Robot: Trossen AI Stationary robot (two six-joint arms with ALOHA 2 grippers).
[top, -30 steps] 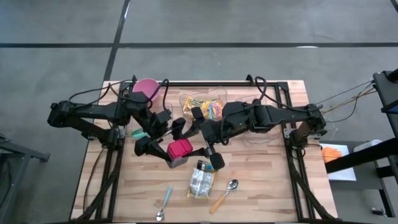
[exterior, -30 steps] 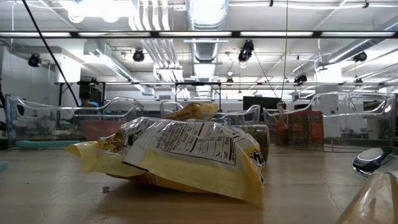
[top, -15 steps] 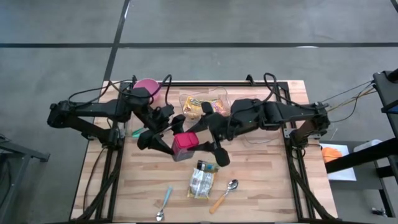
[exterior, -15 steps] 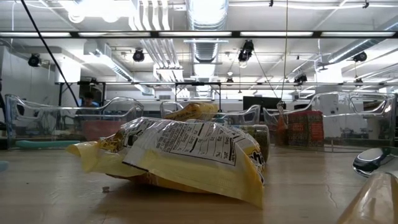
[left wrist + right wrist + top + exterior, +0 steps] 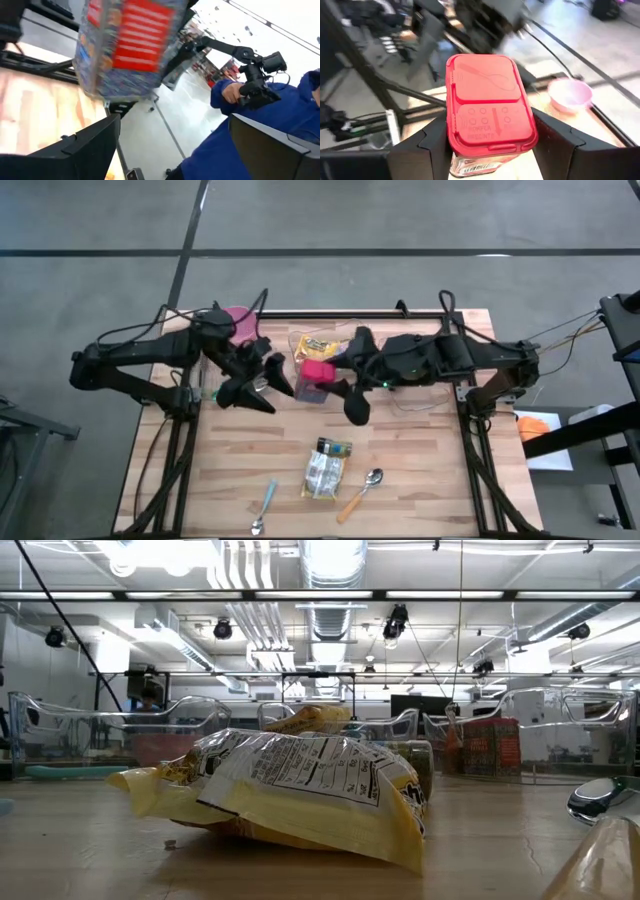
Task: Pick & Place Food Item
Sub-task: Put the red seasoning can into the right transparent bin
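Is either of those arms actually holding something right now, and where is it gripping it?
The right gripper holds the red-lidded container by its sides, just under the lid. The left gripper is open and empty.

Red-lidded jar (image 5: 490, 115), pink bowl (image 5: 569, 95), yellow snack bag (image 5: 290, 790).

The food container (image 5: 317, 377) is a clear tub with a red flip lid and a red label on its side. It sits upright, lid closed, raised off the table (image 5: 430, 460), clamped at its sides by the right end effector (image 5: 490, 145), near the table's twelve o'clock edge.
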